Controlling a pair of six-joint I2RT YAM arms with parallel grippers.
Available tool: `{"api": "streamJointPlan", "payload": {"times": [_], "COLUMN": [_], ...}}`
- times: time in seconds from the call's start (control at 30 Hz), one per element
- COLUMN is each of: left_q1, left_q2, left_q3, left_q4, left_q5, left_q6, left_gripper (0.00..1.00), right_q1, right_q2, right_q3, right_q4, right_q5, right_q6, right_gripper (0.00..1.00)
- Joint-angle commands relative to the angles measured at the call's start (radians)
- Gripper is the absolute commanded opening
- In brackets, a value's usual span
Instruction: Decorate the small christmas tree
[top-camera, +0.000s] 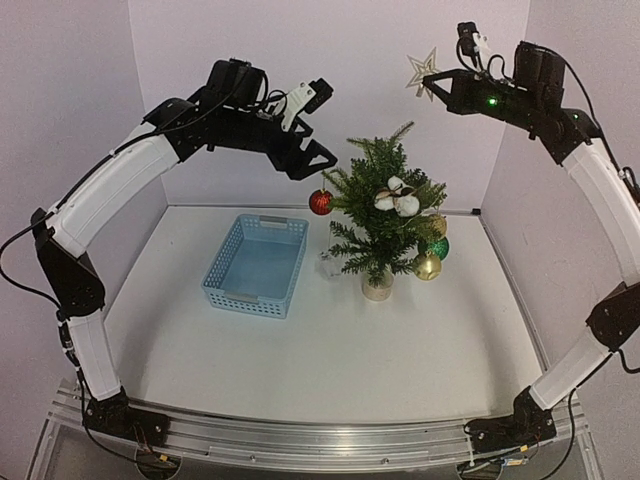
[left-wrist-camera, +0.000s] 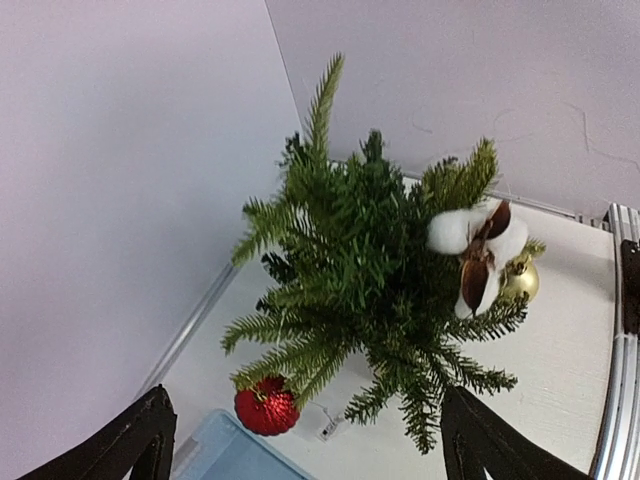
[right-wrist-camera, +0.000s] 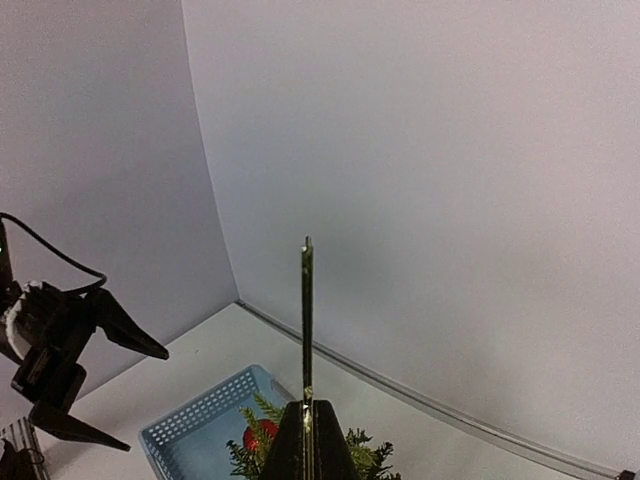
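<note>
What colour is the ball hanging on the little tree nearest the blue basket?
The ball is glittery red, clearest in the left wrist view.

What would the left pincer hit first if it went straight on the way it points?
Probably the small christmas tree: its upper branches sit dead ahead, framed by the open left pincer. How far off they are is unclear.

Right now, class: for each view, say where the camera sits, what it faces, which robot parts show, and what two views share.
Top external: above and behind the bases, facing the small christmas tree and basket; both arms show, the right gripper holding a star.
Left wrist: above the tree, looking down on it; own fingers at the bottom.
Right wrist: high, facing the back-left wall corner; own gripper pinches the star edge-on.
Shared: both wrist views show the red ball.
</note>
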Motion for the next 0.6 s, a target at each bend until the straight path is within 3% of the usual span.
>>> {"api": "streamJointPlan", "payload": {"times": [0.0, 0.17, 0.4, 0.57], "left_q1": [0.016, 0.028, 0.027, 0.027], "left_q2": [0.002, 0.078, 0.201, 0.272], "left_q3": [-0.022, 0.063, 0.224, 0.262], "left_q4": [-0.014, -0.016, 0.013, 0.057], "left_q5": [0.054, 0.139, 0.262, 0.279], "left_q6": [-0.037, -0.029, -0.003, -0.046], "left_gripper": [0.9, 0.87, 0.71, 0.7], "right_q1": [-0.021, -0.031, -0.049, -0.049], "right_q2": [0.014, -0.002, -0.006, -0.008], "right_q3": [-0.024, -0.08, -0.115, -0.174], "right_q4": [-0.013, -0.014, -0.022, 0.007], "right_q5": [-0.26, -0.355, -0.376, -0.389], "right_q6": [-0.057, -0.108, -0.171, -0.198], "right_gripper": [0.0, 0.0, 0.0, 0.0]}}
